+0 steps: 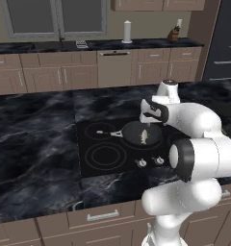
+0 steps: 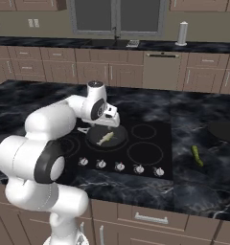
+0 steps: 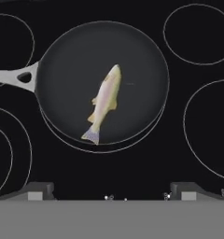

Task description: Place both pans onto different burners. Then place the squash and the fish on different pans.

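A: So, going left to right over the cooktop (image 2: 150, 143): the one pan (image 3: 102, 81) sits on a burner (image 3: 104, 93), its handle sticking out to the left, and the fish (image 3: 104, 103) lies loose inside it, tail close to the rim.

B: And the gripper (image 3: 111, 189)?

A: It hovers right above that pan, fingers spread wide and holding nothing. The fish is free of them.

B: What could go wrong from there?

A: In the hand view the pan looks set a little off its ring; the ring peeks out along the lower edge. If the arm brushes the handle on its way off, I think the pan could slide further off the burner.

B: Further right?

A: In the right base view the squash (image 2: 197, 155) lies on the dark counter (image 2: 203, 186), just beside the cooktop's right edge. Beyond it, at the frame's edge, a dark round shape (image 2: 226, 131) looks like the second pan, though I can't tell for sure.

B: So that one isn't on a burner yet.

A: It seems not. The risk is order: grab the squash first and there's no free pan for it. It's also slim and round, so a pinch off its middle could let it roll or tip out of the fingers.
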Controlling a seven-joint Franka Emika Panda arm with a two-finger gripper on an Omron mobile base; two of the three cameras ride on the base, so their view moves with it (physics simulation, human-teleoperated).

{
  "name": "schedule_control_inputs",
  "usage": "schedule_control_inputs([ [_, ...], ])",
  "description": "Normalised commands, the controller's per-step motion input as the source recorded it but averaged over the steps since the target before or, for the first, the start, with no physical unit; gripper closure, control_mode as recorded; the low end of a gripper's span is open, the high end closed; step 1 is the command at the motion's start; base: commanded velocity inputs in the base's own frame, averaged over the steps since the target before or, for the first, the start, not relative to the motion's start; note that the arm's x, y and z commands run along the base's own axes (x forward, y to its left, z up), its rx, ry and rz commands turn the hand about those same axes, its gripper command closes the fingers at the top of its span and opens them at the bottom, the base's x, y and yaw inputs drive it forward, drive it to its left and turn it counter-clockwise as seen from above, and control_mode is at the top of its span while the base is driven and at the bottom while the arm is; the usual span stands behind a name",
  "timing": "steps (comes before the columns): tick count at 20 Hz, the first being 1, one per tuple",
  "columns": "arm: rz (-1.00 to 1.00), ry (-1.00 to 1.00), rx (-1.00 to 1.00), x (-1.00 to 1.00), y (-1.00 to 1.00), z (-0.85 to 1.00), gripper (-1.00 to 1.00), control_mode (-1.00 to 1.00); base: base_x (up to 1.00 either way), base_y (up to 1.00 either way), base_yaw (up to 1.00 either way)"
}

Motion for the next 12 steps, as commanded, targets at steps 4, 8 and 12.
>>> schedule_control_inputs([
  [4,0.09,0.0,0.0,-0.26,0.0,0.52,-1.0,-1.0,0.0,0.0,0.0],
  [8,0.08,0.0,0.0,-0.08,0.14,0.53,-1.0,-1.0,0.0,0.0,0.0],
  [12,0.08,0.0,0.0,-0.07,0.14,0.27,-1.0,-1.0,0.0,0.0,0.0],
])
